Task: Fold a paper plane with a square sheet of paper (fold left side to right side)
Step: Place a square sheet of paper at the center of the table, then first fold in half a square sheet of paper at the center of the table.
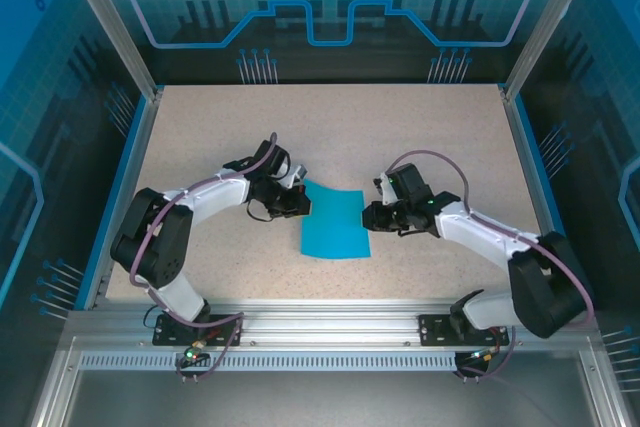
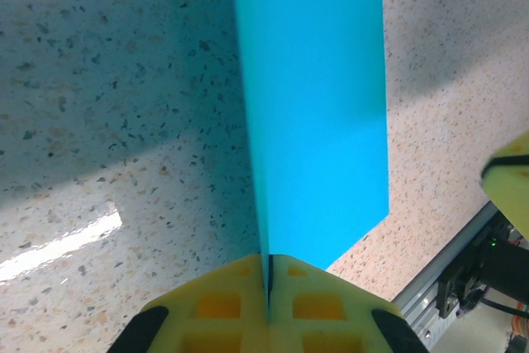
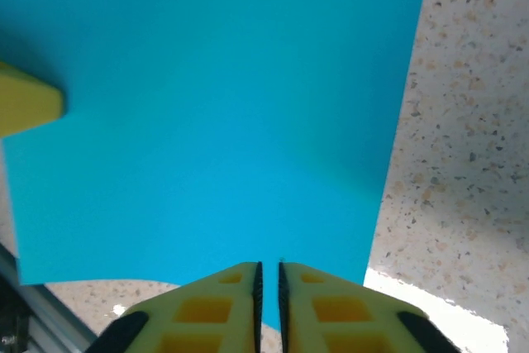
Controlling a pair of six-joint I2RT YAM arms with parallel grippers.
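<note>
The square sheet of paper [image 1: 335, 227] is teal-blue and lies mid-table between the two arms. My left gripper [image 1: 300, 202] is shut on its left edge, which rises edge-on out of the yellow fingertips [image 2: 269, 266] in the left wrist view, the rest of the paper [image 2: 322, 121] sloping away to the table. My right gripper [image 1: 372, 215] sits at the sheet's right edge. Its jaws stand together but for a thin slit [image 3: 269, 266], tips down over the flat paper [image 3: 215, 121], with nothing pinched between them.
Speckled beige tabletop [image 1: 420, 137] surrounds the sheet. Blue side rails [image 1: 528, 162] and an aluminium frame [image 1: 330, 317] at the near edge bound it. A yellow finger of the other gripper shows at the frame edge [image 2: 508, 183], [image 3: 25, 101].
</note>
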